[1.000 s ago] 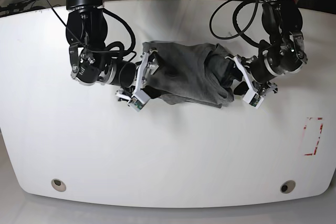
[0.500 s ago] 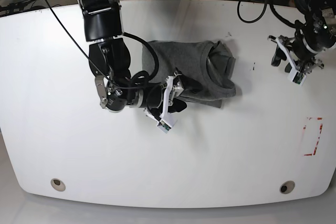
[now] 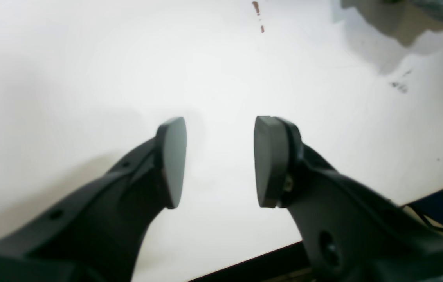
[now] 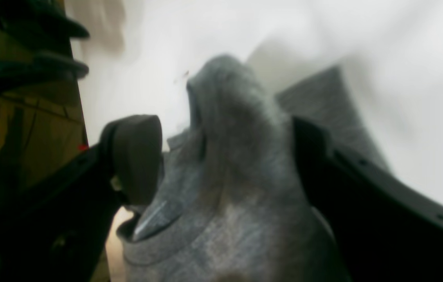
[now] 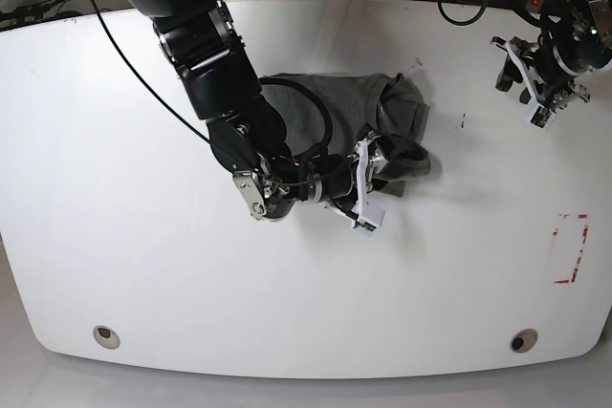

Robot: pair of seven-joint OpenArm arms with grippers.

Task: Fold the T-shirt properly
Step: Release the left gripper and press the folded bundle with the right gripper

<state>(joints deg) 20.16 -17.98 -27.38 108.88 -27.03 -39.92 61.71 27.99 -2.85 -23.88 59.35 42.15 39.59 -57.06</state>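
At table (image 5: 115, 265) centre: grey shirt (image 5: 325, 121) bunched. Right gripper (image 5: 368, 183) has swept along shirt's near edge to collar end, jaws apart around cloth, closing. Left gripper (image 5: 532, 83) withdrawn far from shirt, jaws apart, empty. Fold underway.

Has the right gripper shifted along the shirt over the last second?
Yes. The right gripper has swept from the T-shirt's far end to its collar end, toward the red mark on the table.

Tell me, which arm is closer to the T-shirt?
The right one. Its fingers straddle a bunched part of the T-shirt; the left arm's fingers hang open over bare table, well away.
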